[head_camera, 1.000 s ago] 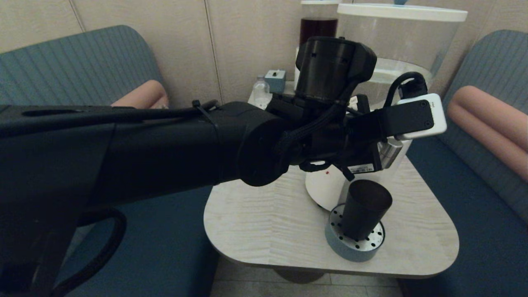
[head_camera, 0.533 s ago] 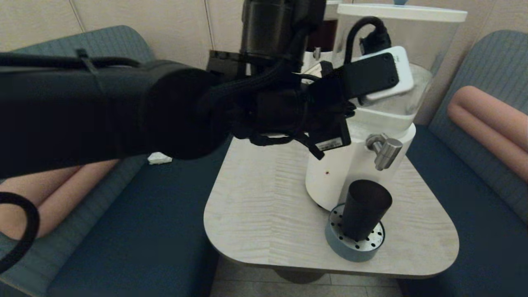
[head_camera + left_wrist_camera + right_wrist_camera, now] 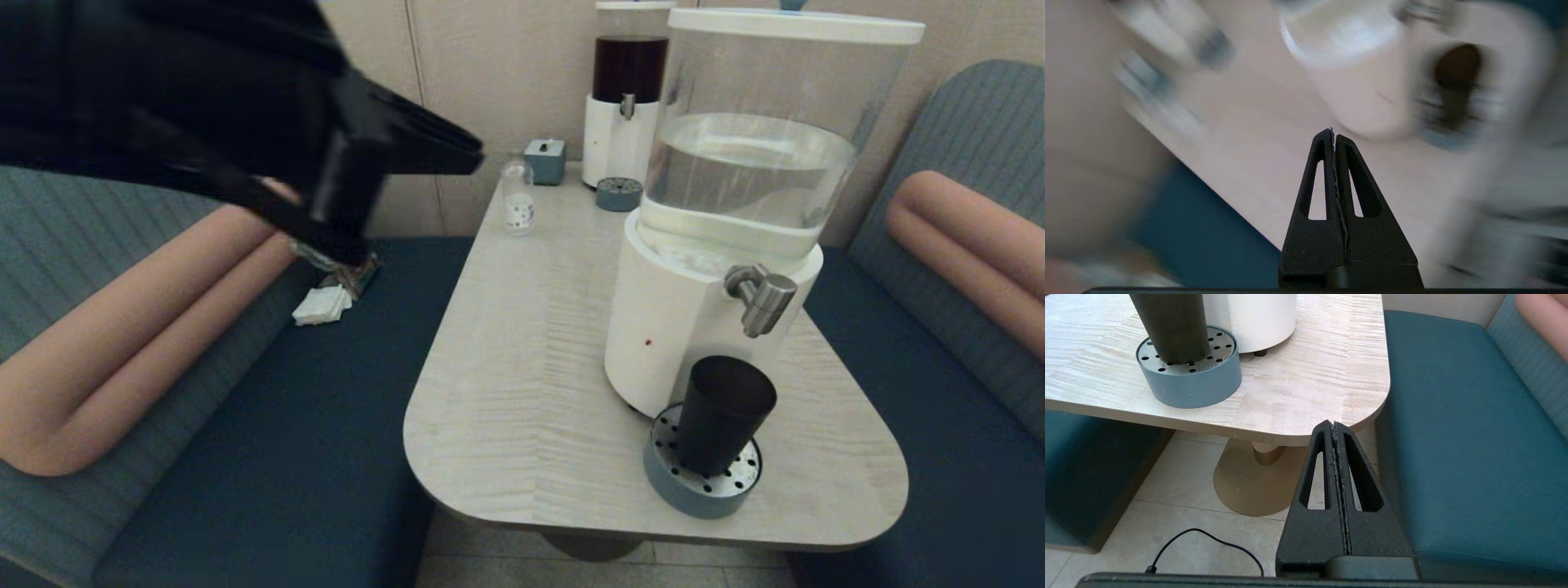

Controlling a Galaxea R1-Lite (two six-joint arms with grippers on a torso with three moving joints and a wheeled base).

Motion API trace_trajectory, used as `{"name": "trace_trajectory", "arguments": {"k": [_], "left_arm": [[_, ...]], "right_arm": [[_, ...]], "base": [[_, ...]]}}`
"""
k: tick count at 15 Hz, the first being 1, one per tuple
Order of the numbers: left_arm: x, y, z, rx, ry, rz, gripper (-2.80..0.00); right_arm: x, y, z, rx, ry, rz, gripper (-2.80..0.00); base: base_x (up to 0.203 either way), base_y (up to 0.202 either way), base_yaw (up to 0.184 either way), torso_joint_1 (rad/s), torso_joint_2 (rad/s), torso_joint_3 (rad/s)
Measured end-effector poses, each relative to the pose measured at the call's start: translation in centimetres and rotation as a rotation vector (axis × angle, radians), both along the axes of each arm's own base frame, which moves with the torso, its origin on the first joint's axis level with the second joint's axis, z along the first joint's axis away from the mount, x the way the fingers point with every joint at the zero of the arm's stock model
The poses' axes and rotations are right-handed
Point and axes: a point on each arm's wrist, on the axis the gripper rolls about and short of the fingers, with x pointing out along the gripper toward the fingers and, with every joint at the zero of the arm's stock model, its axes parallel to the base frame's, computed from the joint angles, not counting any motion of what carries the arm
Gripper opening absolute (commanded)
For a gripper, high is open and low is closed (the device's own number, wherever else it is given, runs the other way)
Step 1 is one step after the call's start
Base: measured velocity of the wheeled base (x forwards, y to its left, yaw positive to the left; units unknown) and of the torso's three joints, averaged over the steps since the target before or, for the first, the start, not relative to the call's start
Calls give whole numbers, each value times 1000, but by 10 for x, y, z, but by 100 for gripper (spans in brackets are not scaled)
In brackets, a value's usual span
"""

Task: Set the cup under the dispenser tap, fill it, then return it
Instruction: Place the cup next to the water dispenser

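The dark tapered cup stands upright on a round blue drip tray, right below the brushed-metal dispenser tap. The tap juts from the white base of the big clear-tank dispenser. My left arm is raised high at the left, over the bench and well away from the cup. My left gripper is shut and holds nothing. My right gripper, also shut and holding nothing, hangs low beyond the table's near right corner. From there the cup and tray show.
A small clear bottle, a small blue box and a slim dark-liquid dispenser with its own little tray stand at the table's far end. White napkins lie on the left bench. A cable runs across the floor.
My left arm has swung up and to the left, away from the front of the dispenser, uncovering the tap. The cup has stayed on the tray.
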Motion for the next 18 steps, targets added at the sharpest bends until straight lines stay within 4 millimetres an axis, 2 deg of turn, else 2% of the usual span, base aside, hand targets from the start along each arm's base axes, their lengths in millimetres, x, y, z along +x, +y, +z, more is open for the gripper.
{"name": "trace_trajectory", "arguments": {"k": [2,3,6,8,9,12,15,16,18], "left_arm": [[-20,50,-9,-84,187,-10,-280],[-26,66,-20,-120,259,-37,-280],[-27,92,-78,-221,380,-126,-280],[-14,95,-119,-267,358,-149,-280],[-6,92,-132,-281,323,-151,-280],[17,70,-154,-343,175,-198,-280],[35,57,-171,-408,59,-246,-280],[37,54,-175,-422,30,-261,0],[37,51,-186,-425,32,-277,0]], "right_arm": [[0,0,0,2,1,0,-280],[0,0,0,1,0,0,-280],[0,0,0,0,0,0,-280],[0,0,0,1,1,0,-280],[0,0,0,1,0,0,-280],[0,0,0,1,0,0,-280],[0,0,0,0,0,0,-280],[0,0,0,0,0,0,-280],[0,0,0,1,0,0,-280]], "base": [[0,0,0,0,0,0],[0,0,0,0,0,0],[0,0,0,0,0,0],[0,0,0,0,0,0],[0,0,0,0,0,0],[0,0,0,0,0,0],[0,0,0,0,0,0],[0,0,0,0,0,0],[0,0,0,0,0,0]]}}
